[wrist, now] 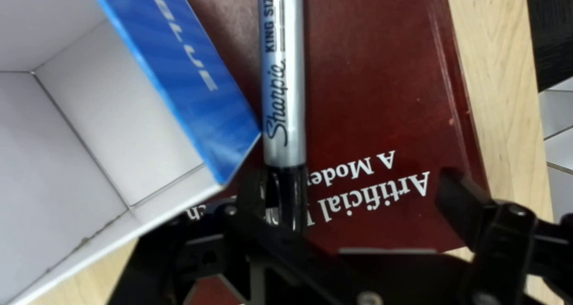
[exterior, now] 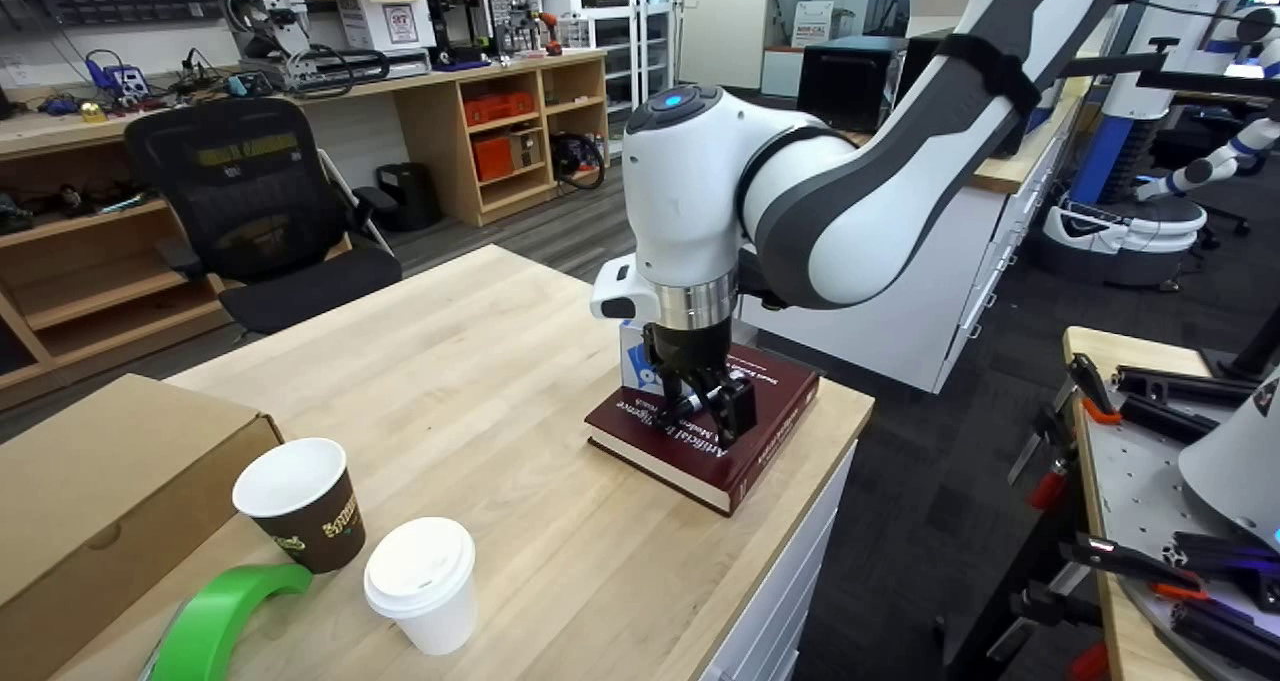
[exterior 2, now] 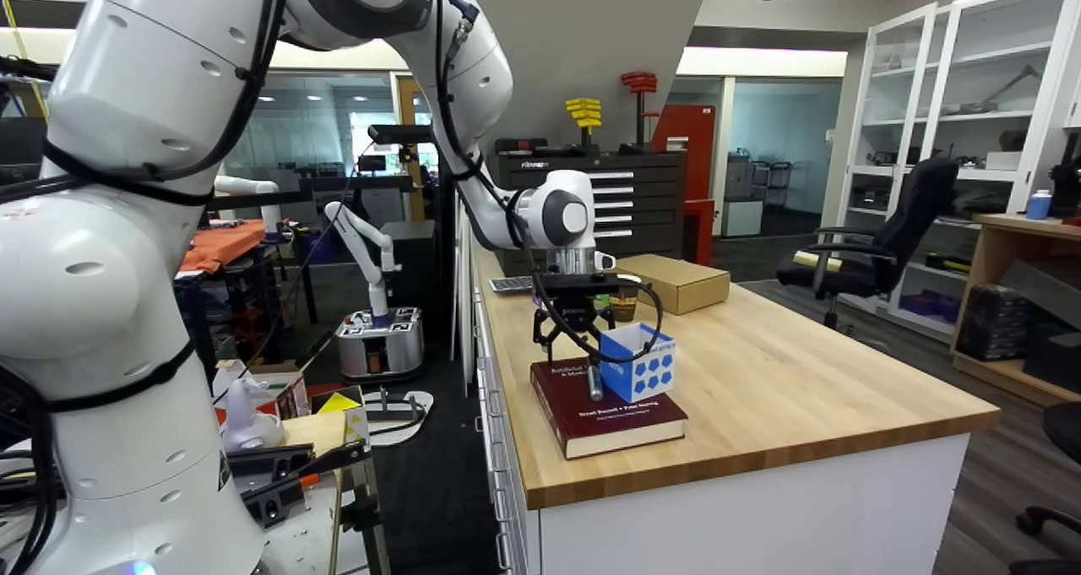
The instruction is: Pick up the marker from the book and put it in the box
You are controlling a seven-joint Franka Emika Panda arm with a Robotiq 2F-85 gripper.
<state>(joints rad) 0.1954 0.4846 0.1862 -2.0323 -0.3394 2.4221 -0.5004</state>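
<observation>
**Grasp of the marker point(wrist: 283, 76) not yet made; tool point(wrist: 351, 186) spread above the book point(wrist: 376, 81)**

In the wrist view, alignment before the grasp is judged to be in hand. The marker is seen lying on the book at upper centre, its cap point(wrist: 293, 191) between the spread fingers point(wrist: 465, 213), nearer the one at left; contact cannot be told. At upper left the box point(wrist: 183, 67) is shown, mouth upward. A slight centring is probably called for, then a pinch across the cap and a lift over the box's rim; the box might be nudged, its corner being close to the marker.

In an exterior view, the box point(exterior 2: 646, 377) is seen right of the tool, apparently standing on the book. The worktop point(exterior 2: 802, 381) is seen running rightward, with a carton point(exterior 2: 676, 284) placed beyond the tool.

In an exterior view, a dark cup point(exterior: 310, 523) and a lidded cup point(exterior: 430, 591) are found at lower left, a chair point(exterior: 250, 186) and a bench point(exterior: 435, 136) at upper left.
</observation>
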